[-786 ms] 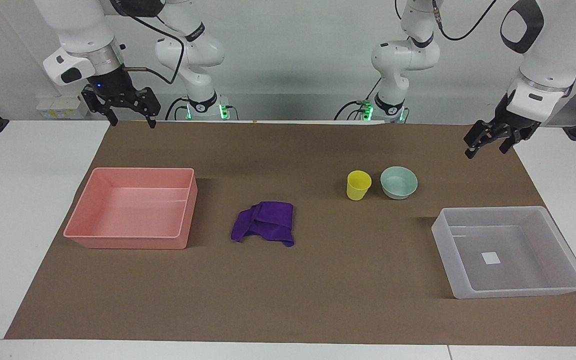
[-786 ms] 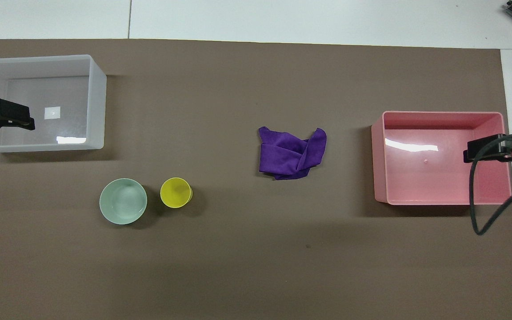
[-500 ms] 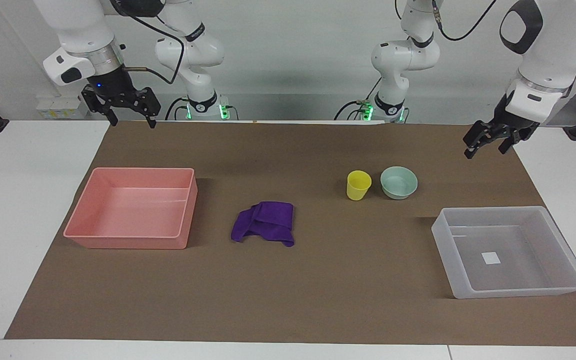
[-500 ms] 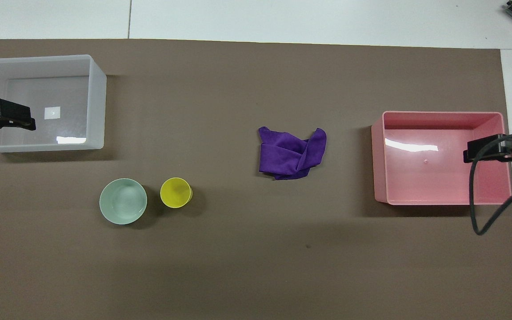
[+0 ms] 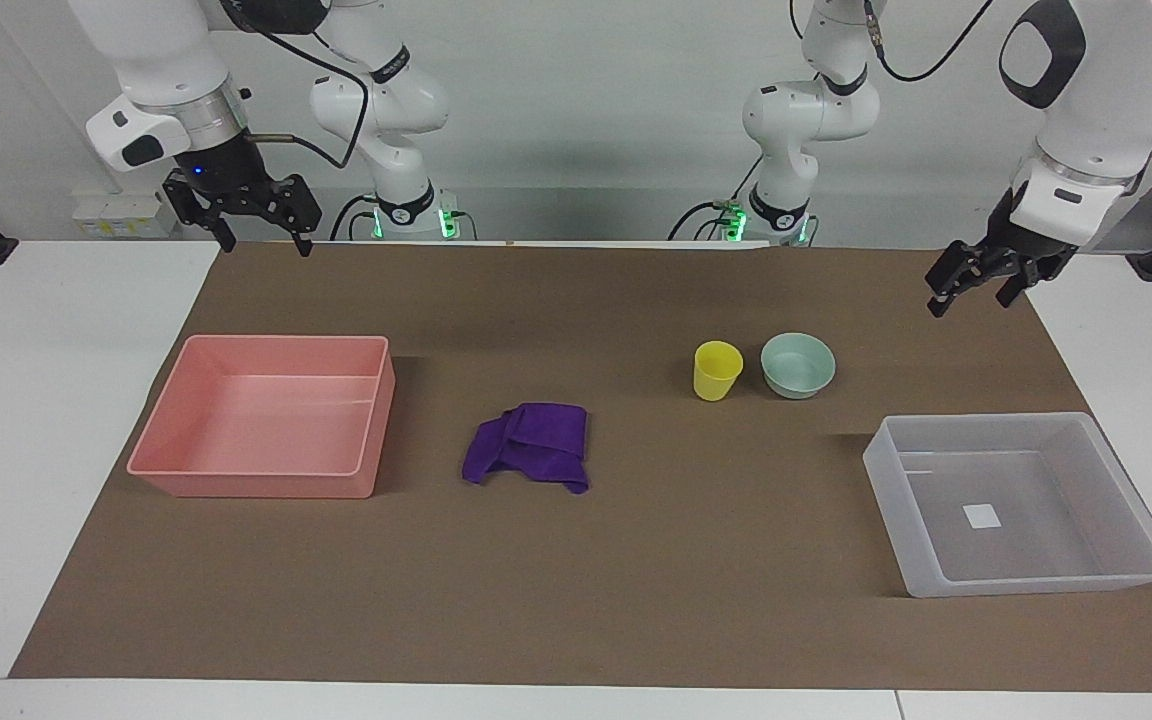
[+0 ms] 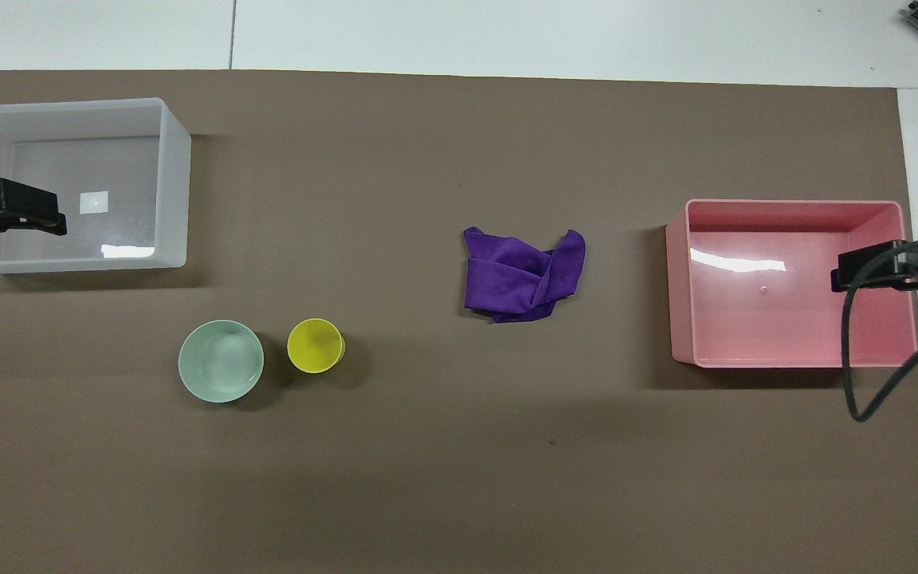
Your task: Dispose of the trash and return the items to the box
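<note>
**Nothing picked up yet: cloth, cup and bowl all waiting on the mat**

Plainly, the purple cloth [image 5: 530, 446] is lying crumpled in the middle of the brown mat [image 5: 576, 600], between the pink tray [image 5: 266, 480] toward the right arm's end and the yellow cup [image 5: 716, 370]. The cup is standing just beside the mint bowl [image 5: 798, 364], both nearer to the robots than the translucent box [image 5: 1026, 585], which is sitting empty.

The right gripper [image 5: 254, 235] is hanging over the mat's edge with its fingers spread; the left gripper [image 5: 971, 285] is hovering over the mat's corner, fingers also looking parted (less clearly).

A good first step, I judge, is pinching a raised fold of the cloth from straight above, not its flat edge.

No readable writing is showing; the box's white label [image 5: 983, 516] is looking blank.
</note>
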